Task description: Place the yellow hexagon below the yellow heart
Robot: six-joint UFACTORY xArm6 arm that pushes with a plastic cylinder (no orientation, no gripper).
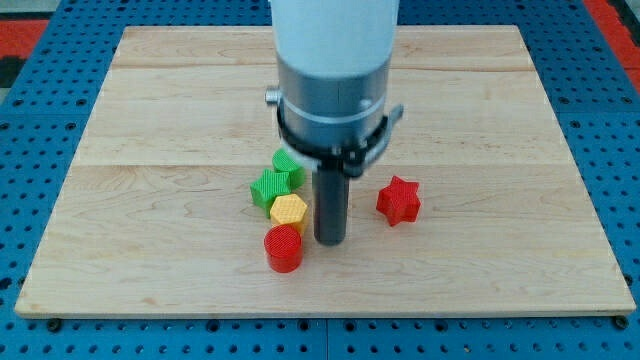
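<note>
Blocks are sitting in a little bunch near the middle of the wooden board (150, 100), a bit toward the view's bottom. Nearest the view's bottom, a red round block (283, 248) is standing by itself at the front of the bunch. Just above it, the yellow hexagon (289, 210) is sitting, touching or almost touching the red one. My tip (330, 241) is resting on the board just to the view's right of the yellow hexagon and the red round block, right beside them. It is only a straight dark rod, so it is not pinching or holding anything. Farther to the view's right, a red star (399, 199) is sitting apart from the rest. Behind the yellow hexagon, a green star (270, 187) is touching it, and another green block (288, 164) is peeking out from behind the arm, its shape partly hidden. A yellow heart is not showing anywhere.
</note>
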